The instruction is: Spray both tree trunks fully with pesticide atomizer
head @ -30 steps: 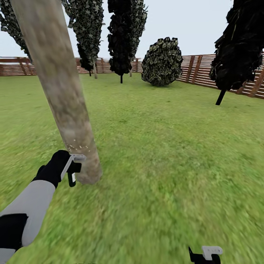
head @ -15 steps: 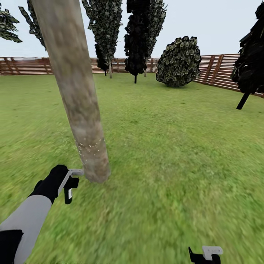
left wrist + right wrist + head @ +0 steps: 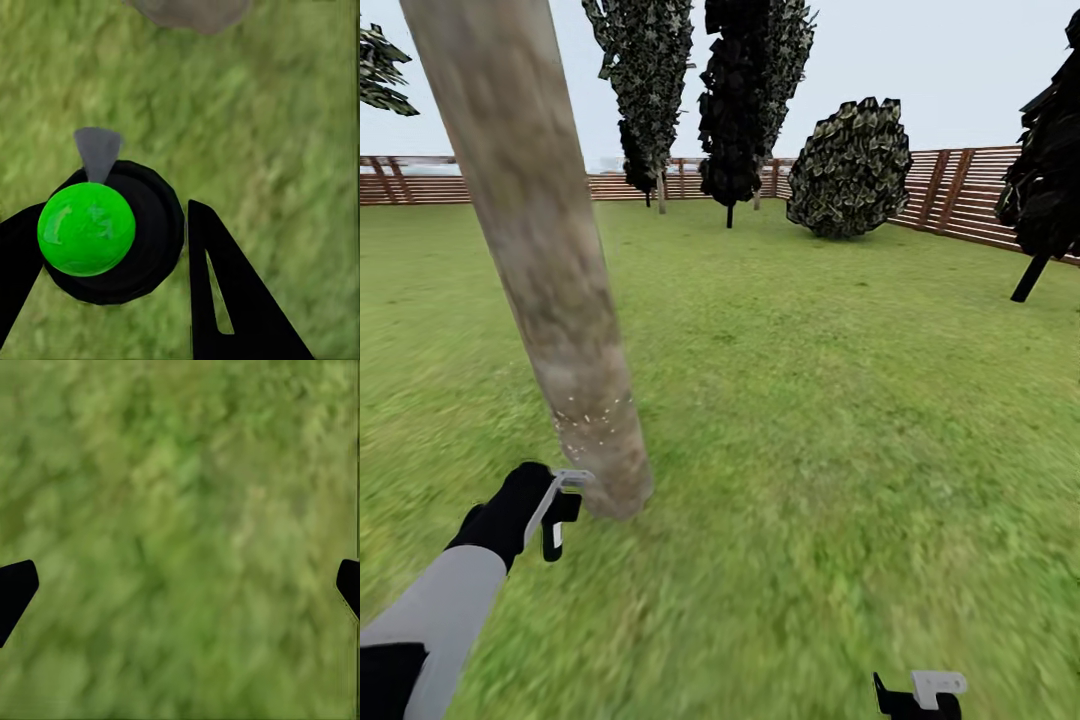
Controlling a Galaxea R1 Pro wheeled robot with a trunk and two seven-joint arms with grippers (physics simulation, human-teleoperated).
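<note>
Left gripper [image 3: 112, 247] was clamped on the atomizer [image 3: 86, 229] (round body, likely light and slick; grip low on it), nozzle near the trunk [image 3: 550, 290] base. Specks [image 3: 592, 420] dotted the bark; right gripper [image 3: 180, 585] was spread, empty.

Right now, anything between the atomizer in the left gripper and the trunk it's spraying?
Nothing visible. The left gripper holds the pesticide atomizer beside the base of the tree trunk, with grass alone in the gap. Whitish pesticide specks already dot the lower bark. The right gripper is low and far off, open over grass.
</note>
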